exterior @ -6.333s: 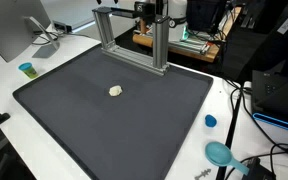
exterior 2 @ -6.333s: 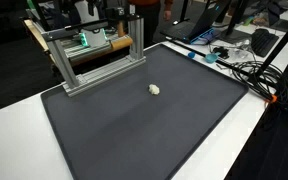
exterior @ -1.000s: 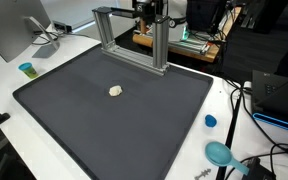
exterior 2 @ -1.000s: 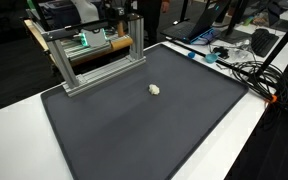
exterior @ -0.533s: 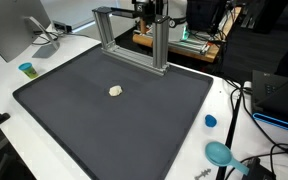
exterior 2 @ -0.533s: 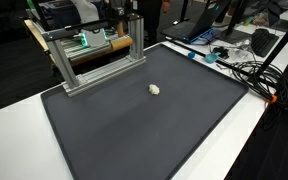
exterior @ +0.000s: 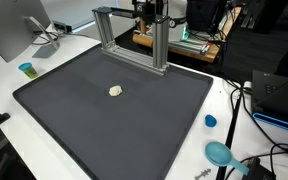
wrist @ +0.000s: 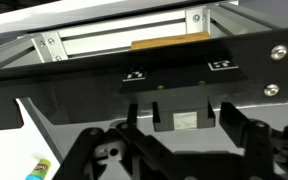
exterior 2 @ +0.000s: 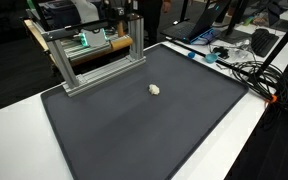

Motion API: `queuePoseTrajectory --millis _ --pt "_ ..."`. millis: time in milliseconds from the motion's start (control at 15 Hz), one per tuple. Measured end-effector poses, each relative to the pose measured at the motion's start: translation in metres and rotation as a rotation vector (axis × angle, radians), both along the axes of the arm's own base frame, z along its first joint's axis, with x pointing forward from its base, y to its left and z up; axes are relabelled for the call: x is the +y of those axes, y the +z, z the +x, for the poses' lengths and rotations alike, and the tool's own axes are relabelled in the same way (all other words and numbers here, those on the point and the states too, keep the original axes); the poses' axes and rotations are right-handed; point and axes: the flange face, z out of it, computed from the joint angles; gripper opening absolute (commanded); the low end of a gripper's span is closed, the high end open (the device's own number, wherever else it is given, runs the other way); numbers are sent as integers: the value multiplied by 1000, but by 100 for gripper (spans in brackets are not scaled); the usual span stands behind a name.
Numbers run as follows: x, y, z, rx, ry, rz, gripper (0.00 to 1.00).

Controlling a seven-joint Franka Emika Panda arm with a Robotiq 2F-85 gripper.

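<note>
From where I stand, the gripper [wrist: 183,138] sits high at the back of the table, at the top middle in an exterior view, right over the frame [exterior: 160,45], a metal gate of two posts and a top bar. In the wrist view its dark finger links fill the bottom edge, spread to the left and right, so the jaws stand apart. A dark plate [wrist: 184,70] with screws runs across the middle just beyond them, and I cannot tell whether they touch it. Above the plate, at the upper middle, are pale bars with a wooden strip [wrist: 169,42]. The frame stands on the far edge of the mat [exterior: 104,130], upper middle in one exterior view and upper left in the other. A small pale lump [exterior: 115,91] lies alone on the mat, a little left of centre, well apart from the frame and the gripper. Off the mat, on the white table [exterior: 4,105], a teal cup [exterior: 26,69] stands at the left edge below a monitor [exterior: 12,30]. At the lower right, a blue cap [exterior: 210,121] lies above a teal scoop [exterior: 219,153]. Cables [exterior 2: 249,70] trail along the right side.
</note>
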Motion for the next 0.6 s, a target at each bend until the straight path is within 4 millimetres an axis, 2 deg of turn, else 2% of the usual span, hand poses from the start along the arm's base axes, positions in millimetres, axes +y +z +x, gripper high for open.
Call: queuePoseTrajectory --millis 133,200,400,467,600 --pt "-1 -1 -1 9 -9 1 71" --pt "-1 -1 -1 11 -9 1 69" --pt "0 -2 -1 19 3 1 42" --pt "1 -2 -1 23 9 1 37" --pt "3 -1 -1 27 16 4 34"
